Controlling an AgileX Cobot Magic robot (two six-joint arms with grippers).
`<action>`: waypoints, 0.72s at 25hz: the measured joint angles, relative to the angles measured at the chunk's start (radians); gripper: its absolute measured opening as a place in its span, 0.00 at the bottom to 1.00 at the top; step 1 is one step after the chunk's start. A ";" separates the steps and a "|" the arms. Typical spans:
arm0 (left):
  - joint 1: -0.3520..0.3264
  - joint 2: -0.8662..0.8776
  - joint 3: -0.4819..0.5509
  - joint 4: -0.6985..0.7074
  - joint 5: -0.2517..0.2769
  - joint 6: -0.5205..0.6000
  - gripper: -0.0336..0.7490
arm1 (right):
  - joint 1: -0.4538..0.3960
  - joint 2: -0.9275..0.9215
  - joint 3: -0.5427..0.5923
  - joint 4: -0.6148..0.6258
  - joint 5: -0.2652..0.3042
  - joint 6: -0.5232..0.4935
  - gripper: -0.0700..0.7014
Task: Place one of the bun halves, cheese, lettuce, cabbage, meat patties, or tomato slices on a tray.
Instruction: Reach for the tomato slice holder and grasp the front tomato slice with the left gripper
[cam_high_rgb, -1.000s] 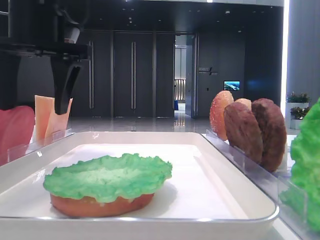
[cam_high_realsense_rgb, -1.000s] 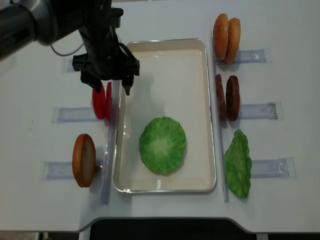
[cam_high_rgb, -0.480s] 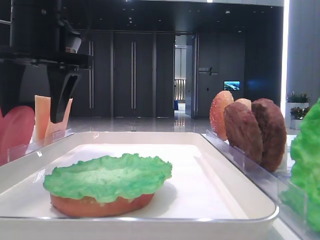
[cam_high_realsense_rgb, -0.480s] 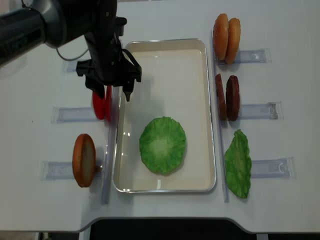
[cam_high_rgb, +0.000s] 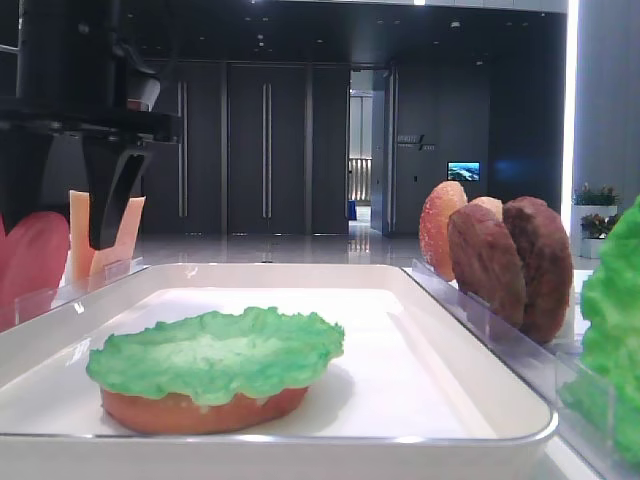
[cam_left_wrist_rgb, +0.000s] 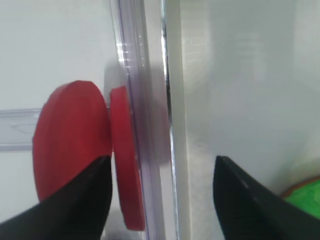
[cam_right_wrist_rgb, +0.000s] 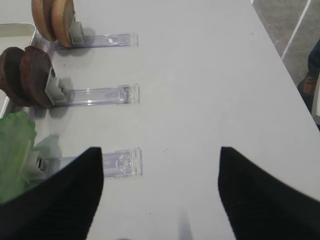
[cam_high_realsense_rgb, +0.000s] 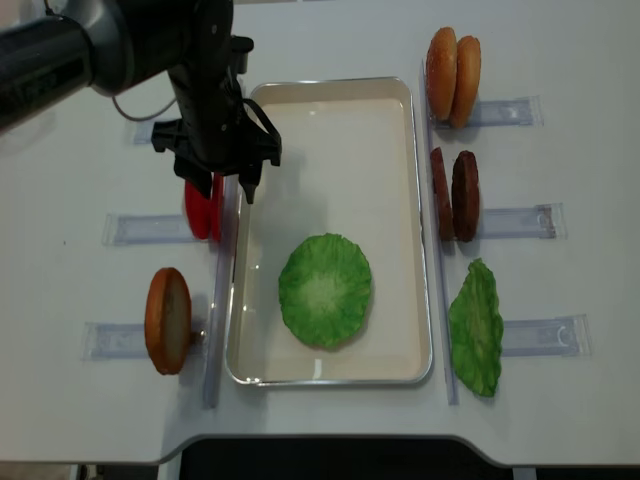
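Two red tomato slices stand on edge in a clear rack left of the white tray. My left gripper hangs over them, open. In the left wrist view the left gripper straddles the inner tomato slice, the rack wall and the tray rim; its left finger sits in front of the outer slice. A lettuce leaf lies on a bun half in the tray. My right gripper is open over bare table.
Right of the tray, racks hold two bun halves, two meat patties and a lettuce leaf. Another bun half stands front left. Cheese slices stand behind the left gripper's finger.
The left gripper's jaws have narrowed and it has shifted slightly lower around the tomato slices. Nothing else has moved.
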 joint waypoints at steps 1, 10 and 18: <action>0.004 0.002 0.000 -0.001 0.000 0.001 0.66 | 0.000 0.000 0.000 0.000 0.000 0.000 0.70; 0.013 0.005 0.000 0.003 0.005 0.005 0.46 | 0.000 0.000 0.000 0.000 0.000 0.000 0.70; 0.014 0.005 -0.004 0.010 0.048 0.051 0.13 | 0.000 0.000 0.000 0.000 0.000 0.000 0.70</action>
